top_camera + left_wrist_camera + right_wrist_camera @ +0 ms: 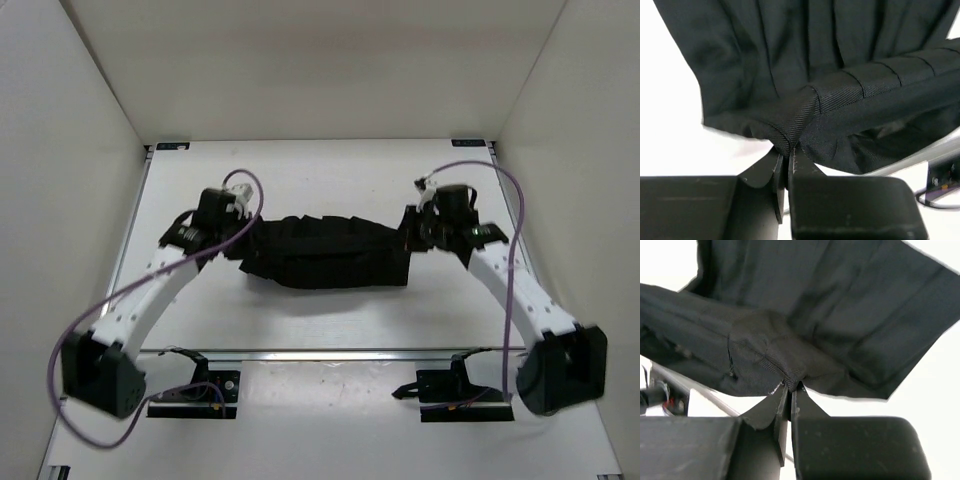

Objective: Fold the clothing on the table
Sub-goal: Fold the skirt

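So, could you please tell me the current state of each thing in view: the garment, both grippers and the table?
Black pleated fabric clothing: bunched into a long band, pinched at both ends, strung between the grippers, apparently lifted, not yet folded flat.
Left gripper: shut on the clothing's left end.
Right gripper: shut on the clothing's right end.
White flat table: carries the clothing's shadow.

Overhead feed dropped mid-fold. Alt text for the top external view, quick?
The left pincer and right pincer are each shut on one end of the black pleated clothing, holding it stretched between them as a bunched band. It casts a shadow on the white table below, so it looks lifted.
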